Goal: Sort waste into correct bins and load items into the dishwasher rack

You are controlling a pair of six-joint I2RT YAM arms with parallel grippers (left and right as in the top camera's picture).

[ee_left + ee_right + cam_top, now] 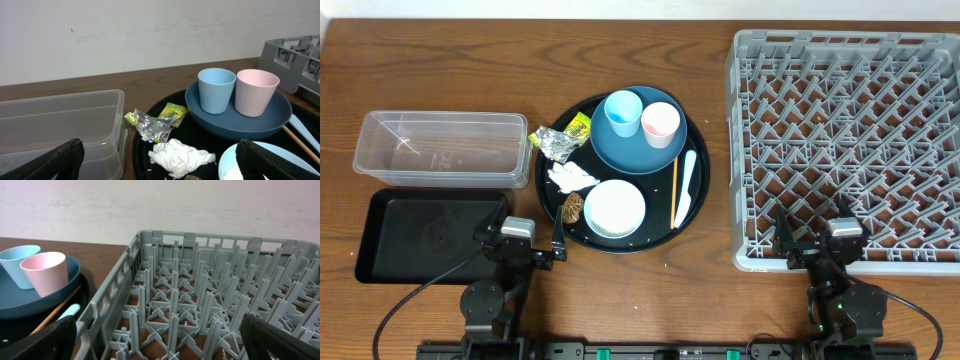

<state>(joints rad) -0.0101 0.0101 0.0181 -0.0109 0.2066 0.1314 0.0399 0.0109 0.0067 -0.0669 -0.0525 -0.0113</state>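
A round black tray (692,215) holds a dark-blue plate (638,150) with a light-blue cup (623,112) and a pink cup (660,123) on it. Beside the plate lie a pale-blue bowl (615,208), a white spoon (686,190) and a chopstick (674,190). Silver foil (555,143), a yellow wrapper (579,125), white tissue (570,177) and a brown food piece (573,207) lie on the tray's left side. My left gripper (525,230) is open and empty, just in front of the tray. My right gripper (815,238) is open and empty at the grey rack's (850,140) front edge.
The clear tub (440,150) stands left of the round tray, with the shallow black tray (425,237) in front of it and next to my left gripper. The rack fills the right side. A pale wall stands behind the table.
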